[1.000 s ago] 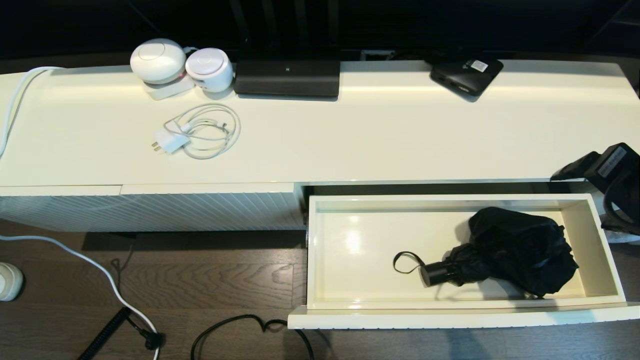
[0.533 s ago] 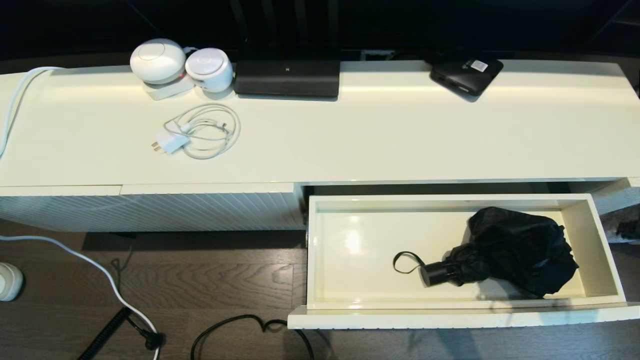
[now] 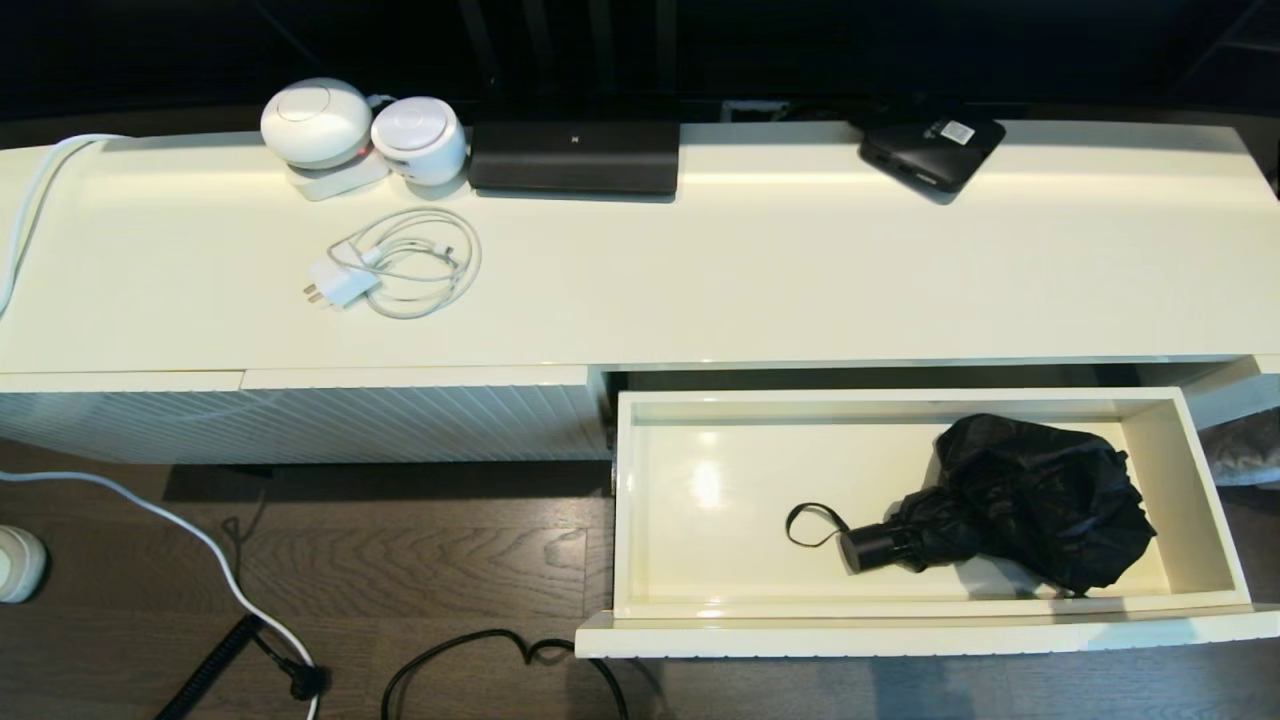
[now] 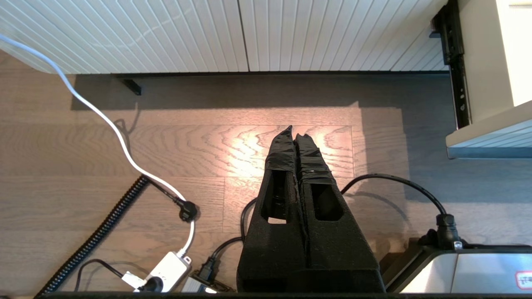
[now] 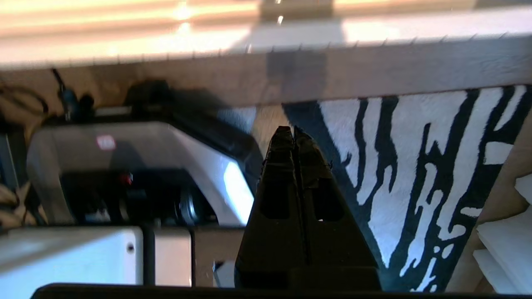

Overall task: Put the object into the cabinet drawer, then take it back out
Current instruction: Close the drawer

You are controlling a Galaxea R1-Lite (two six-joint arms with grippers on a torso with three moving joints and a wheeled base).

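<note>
**Right arm gone from the head view; umbrella lies in the open drawer**

Since a second ago the right arm, then at the cabinet's right end, has left the head view, and nothing else has shifted.

The cabinet (image 3: 700, 290) spans the scene, its cream top running left to right. Its drawer (image 3: 1195, 490) is pulled out toward the near side on the right half, glossy inside, with the ribbed front at the near edge. A ribbed panel (image 3: 400, 420) closes the left half.

Inside the drawer, toward its right end, lies the umbrella (image 3: 1040, 500): baggy black fabric to the right, short handle (image 3: 872, 547) pointing left and near, thin loop (image 3: 812, 522) trailing left on the drawer floor. Nothing grips it.

On the far edge of the top stand a black device (image 3: 575, 155), a black box (image 3: 930, 150) to its right, and two white round units (image 3: 360, 125) to the left. A white charger (image 3: 395, 262) with coiled cord lies nearer.

The left gripper (image 4: 296, 135) hangs low over the wood floor (image 4: 83, 158) in front of the ribbed panel, fingers pressed together, holding nothing. The right gripper (image 5: 293, 132) sits low over a black-and-white rug (image 5: 415, 166), its fingers also pressed together and empty.

Cables (image 3: 230, 585) trail across the floor on the left.
</note>
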